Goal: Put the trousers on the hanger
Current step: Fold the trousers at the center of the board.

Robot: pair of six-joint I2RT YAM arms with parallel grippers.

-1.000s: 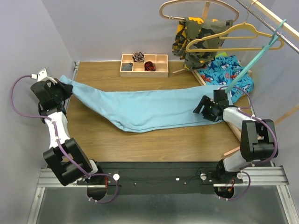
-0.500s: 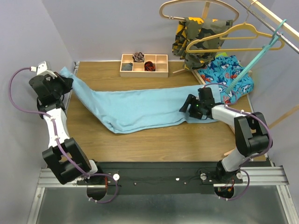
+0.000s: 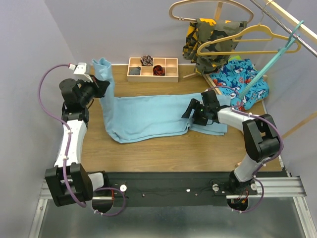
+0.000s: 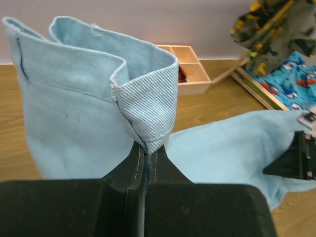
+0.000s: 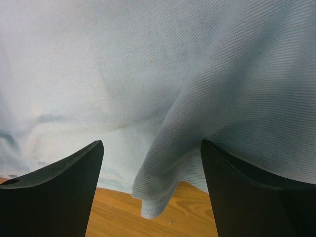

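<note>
The light blue trousers (image 3: 148, 116) lie across the middle of the wooden table. Their left end is lifted at the back left, where my left gripper (image 3: 102, 85) is shut on it. In the left wrist view the jaws (image 4: 144, 150) pinch a folded hem of the trousers (image 4: 74, 113), which stands upright above them. My right gripper (image 3: 187, 111) hovers open over the trousers' right part. In the right wrist view a loose fold of the trousers (image 5: 163, 163) hangs between the spread fingers (image 5: 150, 148), not pinched. The teal hanger (image 3: 267, 62) hangs slanted from the rail at the right.
A wooden compartment tray (image 3: 152, 69) sits at the back. A camouflage garment (image 3: 210, 37), a yellow hanger (image 3: 247, 42) and a pale wooden hanger (image 3: 208, 6) hang at the back right. Shark-print cloth (image 3: 242, 79) lies beneath them. Walls stand close on the left and right.
My left gripper carried the trousers' end from the left table edge up and to the right, bunching the cloth. My right gripper slid left over the trousers and spread slightly wider.
</note>
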